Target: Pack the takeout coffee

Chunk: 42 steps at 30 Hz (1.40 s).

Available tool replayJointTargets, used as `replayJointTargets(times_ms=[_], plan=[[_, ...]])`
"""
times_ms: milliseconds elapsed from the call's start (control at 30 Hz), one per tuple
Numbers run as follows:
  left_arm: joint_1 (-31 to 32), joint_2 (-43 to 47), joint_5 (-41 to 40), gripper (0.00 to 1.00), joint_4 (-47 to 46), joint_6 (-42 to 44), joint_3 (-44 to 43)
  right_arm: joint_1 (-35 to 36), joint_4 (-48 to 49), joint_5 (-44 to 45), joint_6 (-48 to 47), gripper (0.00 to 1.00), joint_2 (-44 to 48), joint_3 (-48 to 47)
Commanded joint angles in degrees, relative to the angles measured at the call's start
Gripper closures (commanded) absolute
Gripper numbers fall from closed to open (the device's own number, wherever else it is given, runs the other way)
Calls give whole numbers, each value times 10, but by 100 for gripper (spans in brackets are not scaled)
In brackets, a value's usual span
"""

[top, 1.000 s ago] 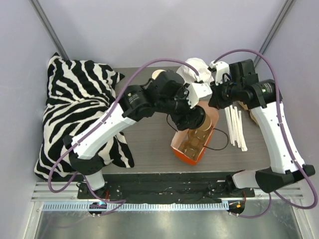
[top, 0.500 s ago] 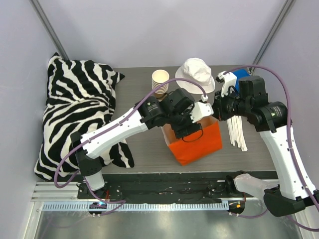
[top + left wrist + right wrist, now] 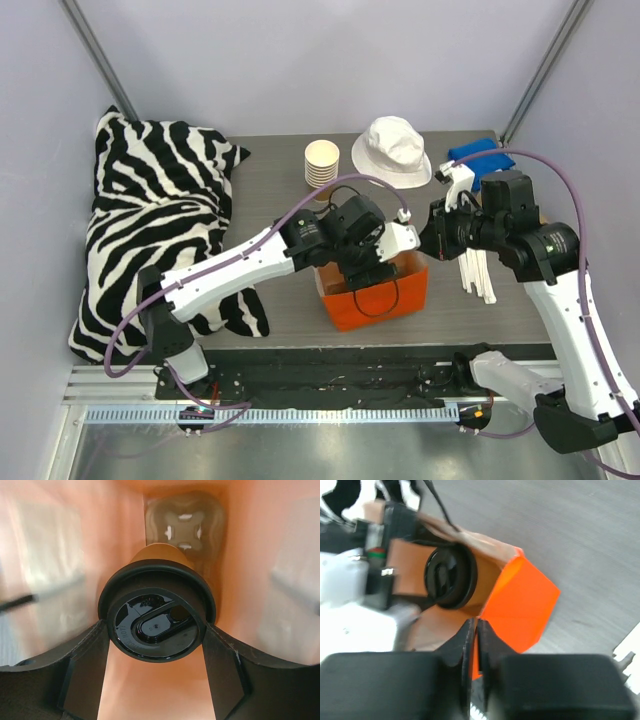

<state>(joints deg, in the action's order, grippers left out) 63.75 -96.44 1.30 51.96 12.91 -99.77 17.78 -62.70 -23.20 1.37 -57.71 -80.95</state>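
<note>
Grey wood-grain desk [image 3: 280, 180] between pale walls, with a zebra cushion [image 3: 160, 220] off to the left and a stack of paper cups [image 3: 322, 163] and a white hat [image 3: 392, 150] at the far edge. Near the middle stands the orange bag [image 3: 385, 305], and I've got both arms on it.

My left end effector [image 3: 372, 262] is down inside the bag's mouth. In its wrist view the fingers [image 3: 85, 665] sit on either side of the takeout coffee [image 3: 159, 625], clamped on its black lid. The cup is upright within the orange walls, above the pulp carrier [image 3: 186, 520] lying at the bottom.

My right end effector [image 3: 475, 630] has its fingers together, pinching the bag's rim to hold it open.

I judge this as the lowering step, with the cup not yet seated. Next I'd need a straight descent into a carrier pocket, and only then release. I can't tell how well the cup lines up with a pocket.
</note>
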Motion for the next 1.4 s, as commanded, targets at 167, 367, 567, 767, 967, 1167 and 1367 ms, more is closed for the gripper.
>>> replayJointTargets(times_ms=[167, 367, 567, 767, 967, 1167, 1367], plan=[[1, 100, 64, 81, -66, 71, 108, 1, -72, -24, -93, 37, -55, -80], [-7, 94, 91, 83, -56, 99, 101, 1, -38, -29, -193, 11, -118, -132], [-8, 92, 96, 84, -52, 106, 98, 1, -16, -111, -254, 9, -160, -136], [-9, 99, 95, 85, -47, 109, 104, 1, 6, -177, -318, 11, -186, -109], [-17, 94, 89, 87, -43, 106, 103, 12, 14, -202, -355, 18, -232, -117], [-47, 84, 87, 89, -37, 73, 83, 40, -33, -202, -387, 41, -244, -113], [-53, 100, 80, 91, -50, 67, 95, 60, 42, -148, -310, 91, -222, -92]])
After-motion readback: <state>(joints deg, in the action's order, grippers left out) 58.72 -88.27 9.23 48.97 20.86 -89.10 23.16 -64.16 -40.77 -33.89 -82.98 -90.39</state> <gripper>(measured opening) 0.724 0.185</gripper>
